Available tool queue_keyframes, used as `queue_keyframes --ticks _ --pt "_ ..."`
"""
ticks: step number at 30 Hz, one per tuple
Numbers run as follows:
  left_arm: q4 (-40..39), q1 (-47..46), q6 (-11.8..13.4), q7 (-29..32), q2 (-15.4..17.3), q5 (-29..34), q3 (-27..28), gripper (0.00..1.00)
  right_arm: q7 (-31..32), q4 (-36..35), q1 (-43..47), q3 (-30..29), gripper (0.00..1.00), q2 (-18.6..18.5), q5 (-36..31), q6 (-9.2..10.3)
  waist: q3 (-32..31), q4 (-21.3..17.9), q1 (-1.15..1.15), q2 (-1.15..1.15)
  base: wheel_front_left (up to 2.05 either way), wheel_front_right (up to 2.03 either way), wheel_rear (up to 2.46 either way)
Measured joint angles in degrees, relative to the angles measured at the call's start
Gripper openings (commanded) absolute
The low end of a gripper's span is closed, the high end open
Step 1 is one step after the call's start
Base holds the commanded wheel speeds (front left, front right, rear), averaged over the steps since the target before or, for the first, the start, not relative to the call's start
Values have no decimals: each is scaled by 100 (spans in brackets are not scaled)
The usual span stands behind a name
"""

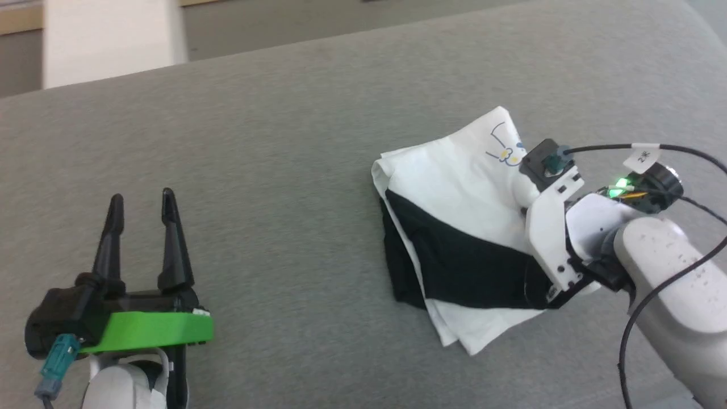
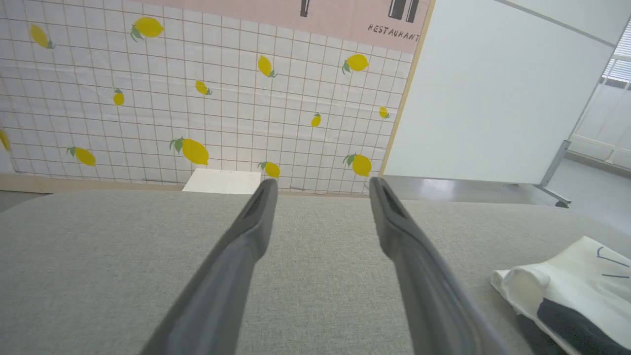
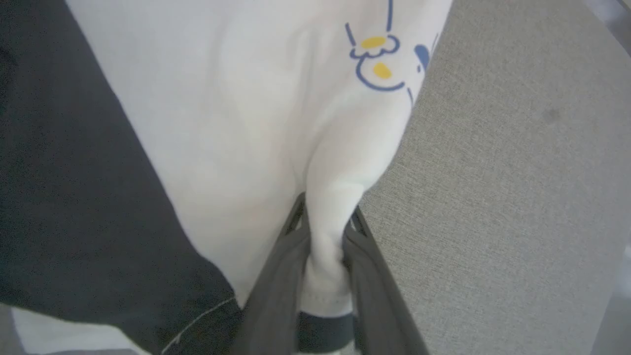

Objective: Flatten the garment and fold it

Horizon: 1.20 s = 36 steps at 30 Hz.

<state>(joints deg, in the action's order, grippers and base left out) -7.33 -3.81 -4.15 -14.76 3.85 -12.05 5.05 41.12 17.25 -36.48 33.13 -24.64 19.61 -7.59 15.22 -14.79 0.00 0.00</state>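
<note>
The garment [image 1: 454, 227] lies bunched on the grey surface at the right, white with a black sleeve across it and a small yellow-and-blue print near its far corner. My right gripper [image 3: 325, 222] is shut on a raised fold of its white cloth [image 3: 330, 197] at the garment's right edge; the white wrist housing [image 1: 554, 227] hides the fingers in the head view. My left gripper [image 1: 142, 207] stands open over bare surface at the lower left, well apart from the garment [image 2: 572, 296], with nothing between its fingers [image 2: 246, 231].
The grey padded surface [image 1: 284, 142] runs wide to the left of the garment. Beyond its far edge stand a lemon-patterned tiled wall [image 2: 197, 98], a white panel [image 2: 493, 98] and a small white box [image 2: 222, 181]. A black cable [image 1: 653, 295] loops by my right forearm.
</note>
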Motion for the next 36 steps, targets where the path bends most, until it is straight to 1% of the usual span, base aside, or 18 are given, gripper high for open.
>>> queue_keyframes --ticks 5,7,9,13,16,19,23,28,31,34,35,36 --pt "-144 -25 26 15 159 58 55 100 -350 332 -358 328 0 -368 203 0 191 -568 0 0 0 0 0" --pt "-244 -66 26 80 230 69 82 100 -500 461 -494 389 0 -564 222 0 301 -718 0 0 0 0 0" --pt "-350 -133 42 176 320 98 111 100 -679 625 -655 458 0 -809 218 0 457 -839 0 0 0 0 0" --pt "-575 -201 67 364 476 154 159 100 -981 1005 -873 309 0 -1129 202 -1 766 -973 0 0 0 0 0" --pt "-760 -250 67 504 575 223 167 100 -1254 1408 -992 -83 0 -1325 132 -1 1054 -1001 0 0 0 0 0" --pt "-928 -306 67 623 668 248 188 100 -1449 1811 -1072 -578 0 -1403 10 -1 1339 -961 1 0 0 0 0" --pt "-1124 -333 69 767 789 279 241 100 -1658 2349 -1203 -1325 0 -1407 -214 -1 1687 -869 1 0 0 0 0" --pt "-1335 -335 79 870 891 294 291 100 -1834 2997 -1327 -2395 0 -1402 -683 -1 2074 -699 1 0 0 0 0" --pt "-1405 -334 94 913 921 293 319 100 -1903 3217 -1337 -2915 0 -1406 -1037 -2 2218 -588 1 0 0 0 0" --pt "-1457 -330 104 914 937 293 331 100 -2016 3294 -1338 -3312 0 -1386 -1388 -1 2313 -489 1 0 0 0 0" --pt "-1470 -330 119 915 938 293 330 100 -2058 3299 -1338 -3414 5 -1367 -1488 -1 2334 -467 1 0 0 0 0" --pt "-1479 -328 119 916 939 292 327 100 -2119 3309 -1338 -3590 29 -1327 -1595 -1 2356 -439 1 0 0 0 0"
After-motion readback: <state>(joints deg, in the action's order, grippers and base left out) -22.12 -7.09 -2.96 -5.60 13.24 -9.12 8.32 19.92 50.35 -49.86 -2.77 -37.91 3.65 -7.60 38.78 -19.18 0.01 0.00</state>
